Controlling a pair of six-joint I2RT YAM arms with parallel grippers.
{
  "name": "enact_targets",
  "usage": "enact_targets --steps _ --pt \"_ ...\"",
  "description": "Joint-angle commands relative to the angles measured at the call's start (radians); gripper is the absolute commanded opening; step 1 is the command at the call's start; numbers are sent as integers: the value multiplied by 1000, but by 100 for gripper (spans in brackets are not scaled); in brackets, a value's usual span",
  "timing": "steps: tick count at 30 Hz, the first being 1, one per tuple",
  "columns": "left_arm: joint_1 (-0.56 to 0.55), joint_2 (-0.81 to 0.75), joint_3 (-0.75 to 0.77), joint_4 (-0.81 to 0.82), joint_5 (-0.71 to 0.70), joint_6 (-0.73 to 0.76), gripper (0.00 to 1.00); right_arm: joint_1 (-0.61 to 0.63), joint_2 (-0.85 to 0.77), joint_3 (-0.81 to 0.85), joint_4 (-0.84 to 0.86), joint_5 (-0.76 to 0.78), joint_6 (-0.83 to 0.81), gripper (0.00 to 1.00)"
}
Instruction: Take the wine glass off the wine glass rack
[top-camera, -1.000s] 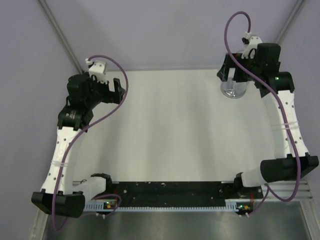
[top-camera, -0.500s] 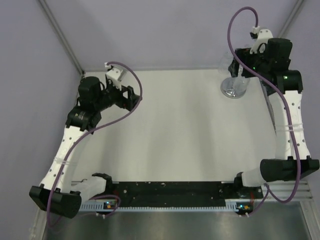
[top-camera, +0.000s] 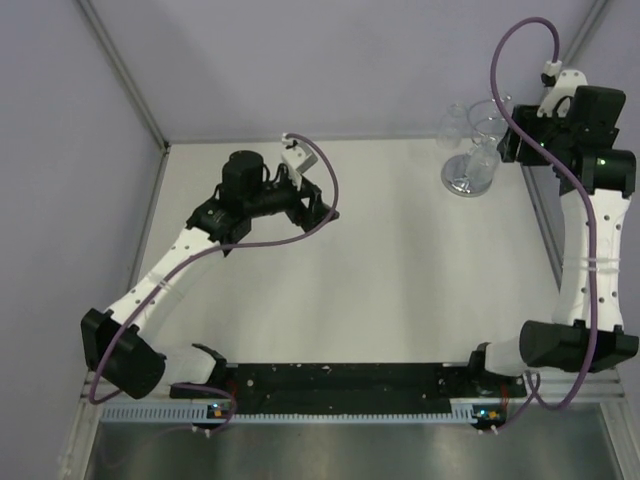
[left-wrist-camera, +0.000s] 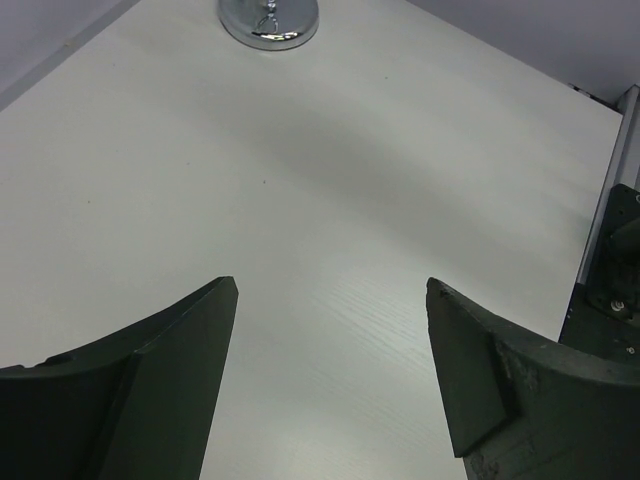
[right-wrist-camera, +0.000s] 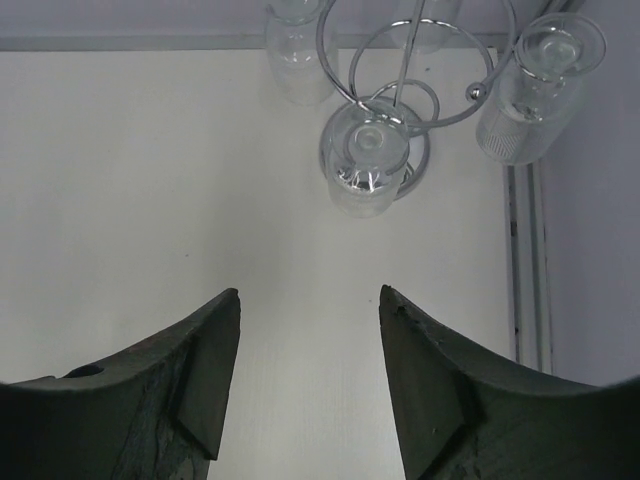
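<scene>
At two o'clock on the white bench (top-camera: 400, 290), seen from overhead, stood the silver wire wine glass rack (top-camera: 462, 180), clear glasses hanging bowl-down from it. The right jaws hovered just beside it at its three o'clock, and the left jaws sat well apart near centre.

From the left wrist, its jaws gaped wide and empty, with the rack's round shiny base (left-wrist-camera: 268, 20) at twelve o'clock.

From the right wrist, the jaws were likewise wide, holding nothing. The nearest clear stemmed wine glass (right-wrist-camera: 367, 165) hung at twelve o'clock under a wire loop. The likely risk was that an off-centre approach would knock the neighbouring glass (right-wrist-camera: 538, 85) or tip the light rack.
</scene>
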Motion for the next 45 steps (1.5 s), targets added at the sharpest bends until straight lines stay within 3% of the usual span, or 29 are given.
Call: enact_targets --steps 1,6,10,16,17,23,29,37,45 --pt "-43 16 8 129 19 -5 81 -20 126 98 95 5 -16 56" --pt "-62 107 37 105 -23 12 77 -44 252 185 115 -40 -28 53" --pt "-65 170 77 39 -81 67 77 -81 252 115 147 -127 -25 58" --pt "-73 199 85 81 -84 129 89 -162 113 -234 388 -336 -73 74" --pt "-76 208 92 97 -99 130 98 -176 87 -314 429 -366 -79 79" --pt "-79 298 196 92 -107 182 98 -210 34 -541 632 -506 -140 92" --pt "-79 357 230 137 -110 276 98 -210 0 -779 1026 -543 -194 96" --pt "-80 429 325 93 -193 330 98 -212 131 -815 1299 -531 -127 96" --pt "-80 482 405 -6 -227 348 97 -205 244 -790 1413 -551 -96 96"
